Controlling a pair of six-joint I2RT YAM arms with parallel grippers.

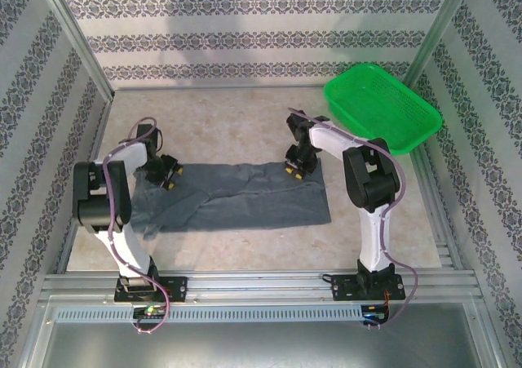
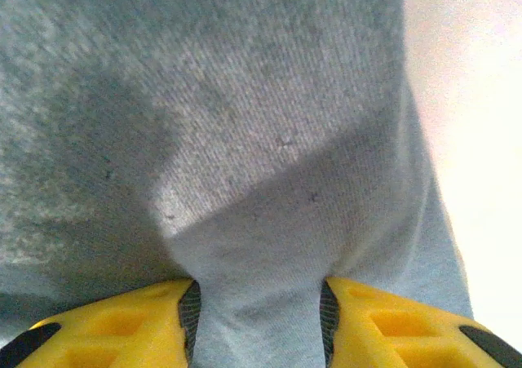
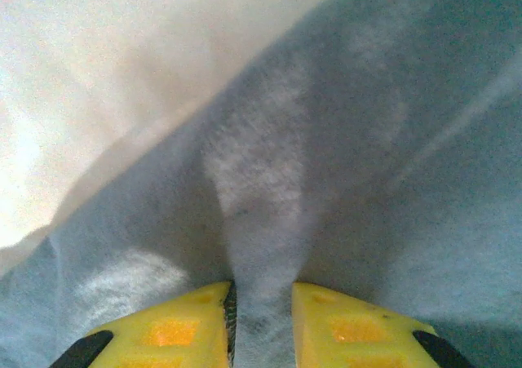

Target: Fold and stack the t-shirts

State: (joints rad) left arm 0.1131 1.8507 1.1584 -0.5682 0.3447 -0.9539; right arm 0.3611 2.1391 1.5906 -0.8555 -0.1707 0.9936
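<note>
1. On the pale table (image 1: 220, 123) between the two arms, a dark grey t-shirt (image 1: 245, 198) lies as a long, roughly flattened band. Its left end is rumpled beside the left arm, and a green basket (image 1: 383, 107) sits well apart at the far right corner.
2. The left gripper (image 1: 167, 175) is down at the shirt's far left edge. Its yellow fingers (image 2: 139, 319) are opening around a thick ridge of cloth and do not grip it now, though the contact sits at the very bottom of the wrist view.
3. The right gripper (image 1: 295, 170) is at the far right corner, its fingers (image 3: 342, 327) part open over the same shirt.
4. Likely trouble: the right hand has no pinch on the cloth yet, and a quick or uneven lift could let the soft cotton slide out.
5. If the two arms travel at different rates, the edge between them would skew and the fold would land crooked. The rumpled left end could also be trapped inside as creases.
6. Hard to judge: how many layers each gripper will take.
7. The collar and sleeves cannot be picked out, the left arm covers part of the shirt's left end from above, and glare washes out the table in both wrist views.
</note>
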